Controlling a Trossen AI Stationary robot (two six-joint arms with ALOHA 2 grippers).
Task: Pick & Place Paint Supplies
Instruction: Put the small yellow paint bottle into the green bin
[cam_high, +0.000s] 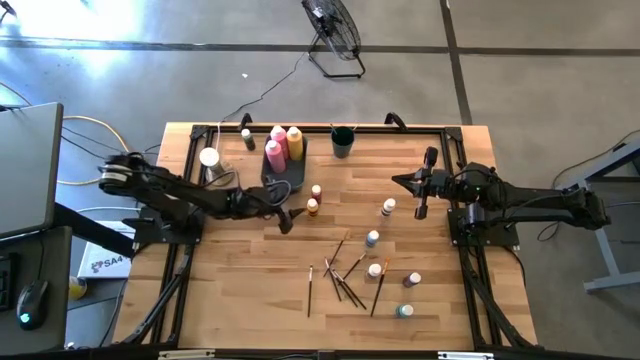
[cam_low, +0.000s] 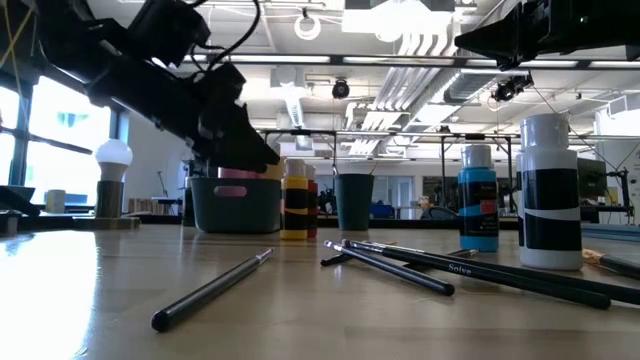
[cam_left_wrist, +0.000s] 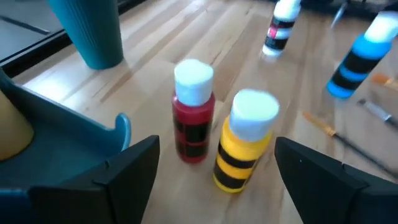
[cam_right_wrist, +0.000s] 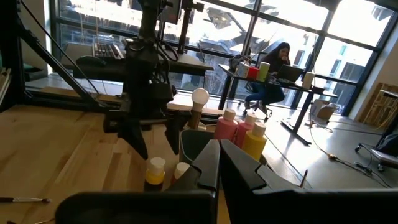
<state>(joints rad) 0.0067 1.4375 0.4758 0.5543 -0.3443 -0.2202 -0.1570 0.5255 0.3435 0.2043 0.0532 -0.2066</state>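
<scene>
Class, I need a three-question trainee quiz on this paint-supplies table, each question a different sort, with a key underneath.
1. True or false: the left gripper is clamped on the red bottle.
2. Which holds the tall pink squeeze bottle? A) dark bin B) teal cup C) bare table
3. Fill in: the paintbrushes lie loose on the ____.

Key: 1 false, its fingers stand open with the red and yellow bottle ahead of them; 2 A; 3 table.
</scene>
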